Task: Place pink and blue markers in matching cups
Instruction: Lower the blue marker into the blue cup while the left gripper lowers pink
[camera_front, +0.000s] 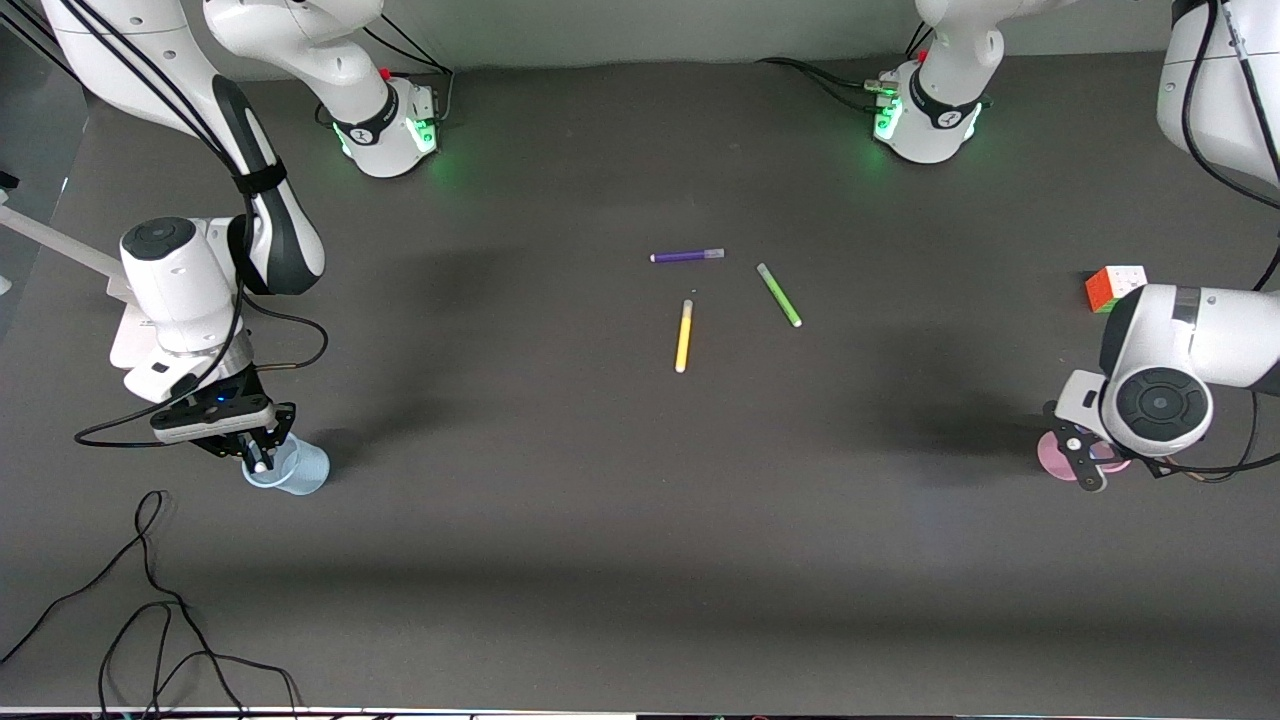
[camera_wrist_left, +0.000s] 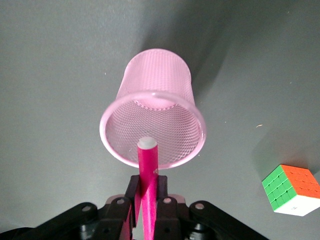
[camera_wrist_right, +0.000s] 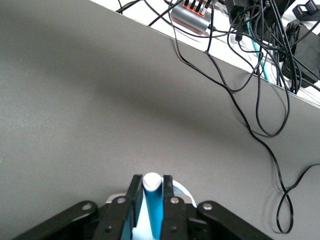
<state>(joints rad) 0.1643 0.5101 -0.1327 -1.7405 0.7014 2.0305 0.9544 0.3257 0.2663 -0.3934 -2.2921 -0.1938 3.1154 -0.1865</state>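
My left gripper (camera_wrist_left: 145, 207) clamps the pink marker (camera_wrist_left: 147, 170) over the pink cup (camera_wrist_left: 120, 102); my right gripper (camera_wrist_right: 150, 202) clamps the blue marker (camera_wrist_right: 153, 205) over the blue cup (camera_front: 305, 470), lower left of the front view.

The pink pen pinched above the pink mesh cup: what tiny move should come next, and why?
Probably a short lowering of the left tool, then letting go. It is shut on the slim magenta-pink marker, whose pale tip points into the mouth of the pink mesh cup but seems not yet inside.
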